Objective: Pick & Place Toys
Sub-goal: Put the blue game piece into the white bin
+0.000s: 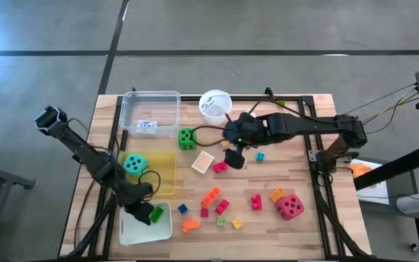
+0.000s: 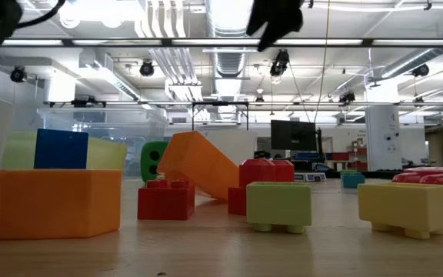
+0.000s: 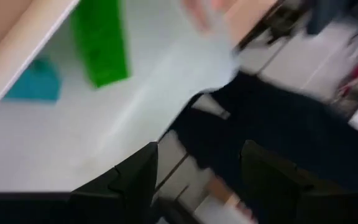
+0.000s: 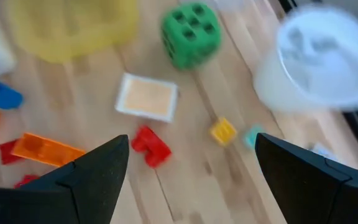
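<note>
Two grippers work: the left gripper (image 1: 145, 211), half-open and empty, hangs over the white plastic tray (image 1: 133, 231), while the right gripper (image 4: 188, 165), wide, should move right to the small blue plastic block.

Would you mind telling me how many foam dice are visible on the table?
3. The green die sits beside the clear tray, the teal die rests at the yellow tray, and the red die lies near the front right corner. None seems hidden.

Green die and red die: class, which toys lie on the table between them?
High view: between the green die and red die lie a card pack, red blocks, and an orange block.
</note>
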### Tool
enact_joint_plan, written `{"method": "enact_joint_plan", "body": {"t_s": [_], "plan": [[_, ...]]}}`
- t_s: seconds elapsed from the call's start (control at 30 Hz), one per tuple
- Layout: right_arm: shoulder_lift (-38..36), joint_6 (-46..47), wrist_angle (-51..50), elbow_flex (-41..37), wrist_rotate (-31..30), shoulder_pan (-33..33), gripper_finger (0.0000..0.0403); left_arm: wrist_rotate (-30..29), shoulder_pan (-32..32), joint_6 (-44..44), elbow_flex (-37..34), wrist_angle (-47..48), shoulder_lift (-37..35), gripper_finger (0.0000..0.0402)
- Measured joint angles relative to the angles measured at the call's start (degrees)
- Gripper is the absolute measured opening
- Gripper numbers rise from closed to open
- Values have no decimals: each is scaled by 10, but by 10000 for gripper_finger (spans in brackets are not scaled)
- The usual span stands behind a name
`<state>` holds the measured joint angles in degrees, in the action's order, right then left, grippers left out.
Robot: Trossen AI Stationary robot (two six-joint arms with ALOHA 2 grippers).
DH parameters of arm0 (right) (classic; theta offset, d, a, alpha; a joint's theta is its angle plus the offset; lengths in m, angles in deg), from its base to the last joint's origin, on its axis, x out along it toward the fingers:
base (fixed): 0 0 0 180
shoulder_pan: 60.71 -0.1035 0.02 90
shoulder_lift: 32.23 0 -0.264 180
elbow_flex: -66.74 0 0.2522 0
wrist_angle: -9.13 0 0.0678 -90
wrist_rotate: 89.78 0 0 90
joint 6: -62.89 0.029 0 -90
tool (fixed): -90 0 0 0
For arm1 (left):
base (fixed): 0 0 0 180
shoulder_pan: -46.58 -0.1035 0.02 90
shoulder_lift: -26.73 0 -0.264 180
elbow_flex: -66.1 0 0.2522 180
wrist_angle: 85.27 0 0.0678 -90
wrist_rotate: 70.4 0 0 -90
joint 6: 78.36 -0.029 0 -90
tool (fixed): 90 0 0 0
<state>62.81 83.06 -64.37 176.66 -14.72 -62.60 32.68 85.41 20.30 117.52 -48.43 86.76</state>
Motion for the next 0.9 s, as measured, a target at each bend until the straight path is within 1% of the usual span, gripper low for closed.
{"method": "enact_joint_plan", "body": {"t_s": [0.1,0.2,0.3,0.37,0.43,0.63,0.77,0.9], "plan": [[0,44,-50,-8,13,19,345,-50,-15,3,18,15,-12,218],[1,63,-101,-31,64,41,345,-91,-35,-1,39,44,-19,218],[1,90,-124,-79,101,54,345,-106,-65,-2,51,82,-18,218],[2,98,-125,-115,109,57,345,-106,-90,0,55,101,-17,218],[2,97,-122,-148,110,57,345,-106,-119,-7,56,106,-18,218],[0,54,-80,-245,109,57,345,-99,-182,-76,61,98,-20,218],[-1,19,-25,-299,109,62,345,-99,-208,-125,74,97,-20,218],[-1,-20,27,-341,104,65,345,-99,-219,-151,85,96,-19,218]]}}
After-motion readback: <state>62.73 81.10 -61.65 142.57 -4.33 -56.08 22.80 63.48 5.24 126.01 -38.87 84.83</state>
